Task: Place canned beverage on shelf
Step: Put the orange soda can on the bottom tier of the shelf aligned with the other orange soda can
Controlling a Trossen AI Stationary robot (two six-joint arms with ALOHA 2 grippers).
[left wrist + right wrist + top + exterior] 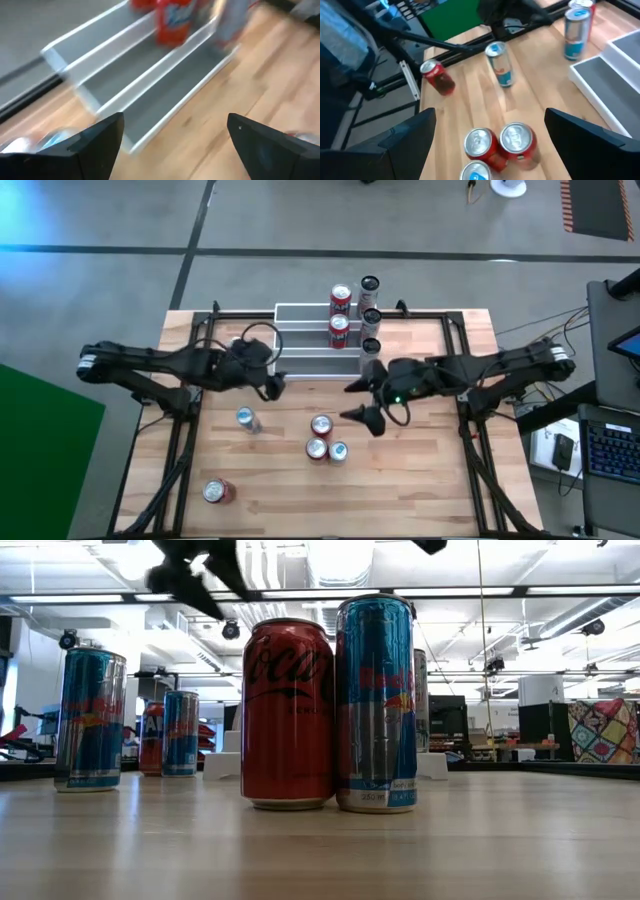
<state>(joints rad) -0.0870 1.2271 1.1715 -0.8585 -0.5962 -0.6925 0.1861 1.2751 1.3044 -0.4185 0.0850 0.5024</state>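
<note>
Between placements: both dark two-finger grippers, left [272, 387] and right [362, 402], wide open, empty; next, grasping a loose red drink can [320, 425] for the white-edged grey-stepped shelf [305, 345].

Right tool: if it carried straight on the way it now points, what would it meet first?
Likely the cluster of three cans, which lies between the open fingers of the right tool. Depth is unclear, so which can comes first I cannot tell.

Both arms reach inward; left claw [274, 387] and right claw [362, 400] seemingly spread.
</note>
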